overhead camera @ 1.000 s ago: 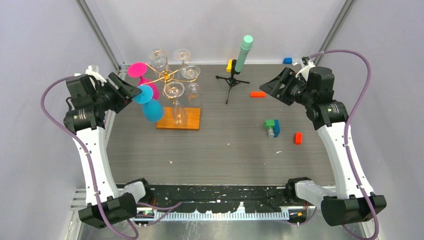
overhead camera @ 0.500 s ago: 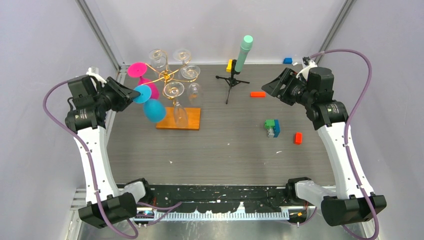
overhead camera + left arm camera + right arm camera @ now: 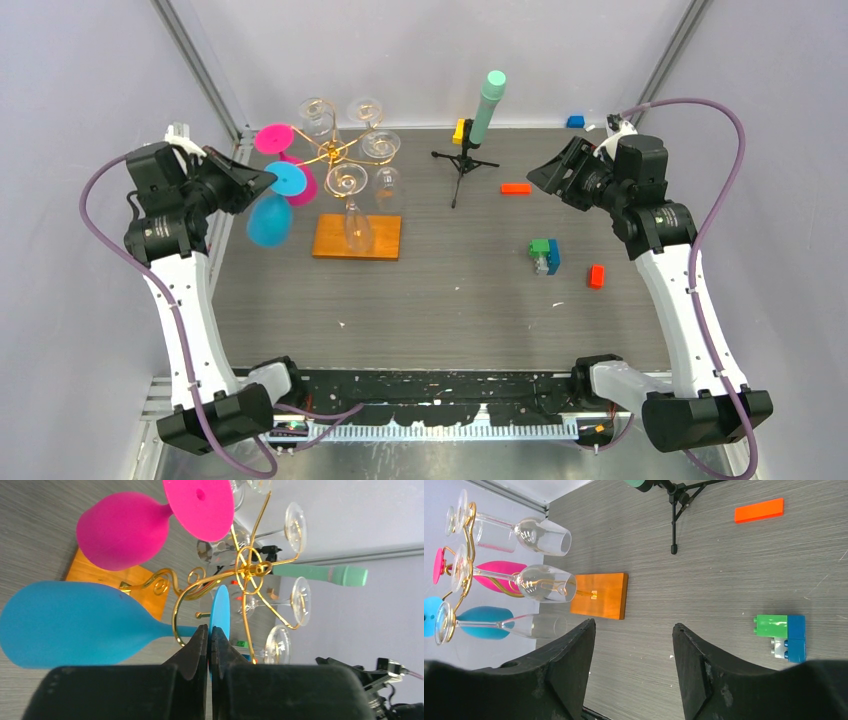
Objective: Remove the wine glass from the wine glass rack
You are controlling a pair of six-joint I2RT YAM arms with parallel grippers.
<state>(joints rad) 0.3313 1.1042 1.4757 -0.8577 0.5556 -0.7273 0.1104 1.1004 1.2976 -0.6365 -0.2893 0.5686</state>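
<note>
The wine glass rack (image 3: 335, 151) is a gold scroll stand on an orange wooden base (image 3: 357, 238); its arms also show in the left wrist view (image 3: 248, 570). A blue wine glass (image 3: 268, 220) hangs tilted at the rack's left side. My left gripper (image 3: 268, 181) is shut on the edge of its flat foot (image 3: 220, 607), fingertips (image 3: 201, 635) pinching the thin disc. A gold curl crosses the blue stem, and I cannot tell whether the stem is still inside it. A pink glass (image 3: 276, 139) and several clear glasses (image 3: 348, 182) hang on the rack. My right gripper (image 3: 546, 176) hovers open at the far right, holding nothing.
A black tripod with a mint-green cylinder (image 3: 481, 118) stands behind the middle of the table. Loose blocks lie to the right: orange (image 3: 516, 188), green and blue (image 3: 545, 255), red (image 3: 597, 276). A yellow block (image 3: 458, 130) and a blue block (image 3: 575, 121) lie at the back.
My left jaws have closed onto the blue glass's foot. The blue bowl has swung left, away from the wooden base. The right arm has hardly moved.
</note>
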